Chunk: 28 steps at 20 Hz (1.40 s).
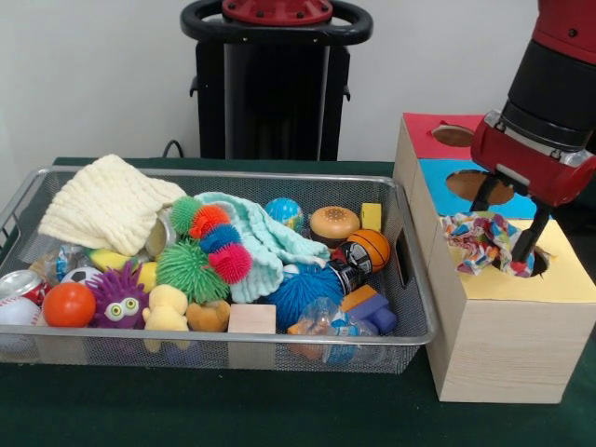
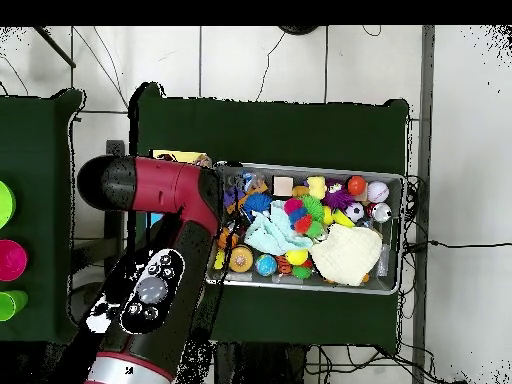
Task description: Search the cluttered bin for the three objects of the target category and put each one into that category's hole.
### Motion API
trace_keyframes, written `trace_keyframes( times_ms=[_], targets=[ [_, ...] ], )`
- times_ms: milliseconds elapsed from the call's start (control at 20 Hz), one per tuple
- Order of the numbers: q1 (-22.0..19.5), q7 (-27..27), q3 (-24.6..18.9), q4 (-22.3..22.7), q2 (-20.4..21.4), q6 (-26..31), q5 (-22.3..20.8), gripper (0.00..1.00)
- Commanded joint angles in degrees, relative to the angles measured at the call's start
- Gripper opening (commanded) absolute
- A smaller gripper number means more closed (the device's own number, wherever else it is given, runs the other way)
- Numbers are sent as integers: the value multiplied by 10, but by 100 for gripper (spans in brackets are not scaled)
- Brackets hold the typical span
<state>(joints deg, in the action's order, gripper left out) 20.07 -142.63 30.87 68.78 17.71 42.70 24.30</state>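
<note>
A multicoloured patterned cloth (image 1: 477, 244) lies bunched on the yellow top (image 1: 559, 279) of the wooden sorting box, just left of that section's hole (image 1: 541, 264). My gripper (image 1: 500, 236) hangs right over it. Its two fingers are spread apart, open, with the cloth between them and one fingertip (image 1: 521, 253) at the hole's rim. In the wire bin (image 1: 414, 331) lie a cream knitted cloth (image 1: 107, 200) at the back left and a mint cloth (image 1: 265, 237) in the middle. In the overhead view my arm (image 2: 160, 195) hides the box and gripper. The cream cloth (image 2: 348, 252) and mint cloth (image 2: 268, 235) show there.
The box also has a red section (image 1: 424, 140) and a blue section (image 1: 461, 197), each with a hole. The bin holds several toys: spiky balls, an orange ball (image 1: 69, 304), a basketball (image 1: 374, 248), a toy burger (image 1: 334, 223), blocks and a can (image 1: 20, 284).
</note>
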Motion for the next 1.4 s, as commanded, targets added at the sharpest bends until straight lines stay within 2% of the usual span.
trace_keyframes(
  times_ms=[50, 350, 1400],
  targets=[
    [-23, -101, -68, 24, -3, -8, 23, 100],
    [-22, -95, -66, 34, 17, 4, 25, 100],
    [-30, -86, -75, 35, 27, 6, 22, 100]
  ],
)
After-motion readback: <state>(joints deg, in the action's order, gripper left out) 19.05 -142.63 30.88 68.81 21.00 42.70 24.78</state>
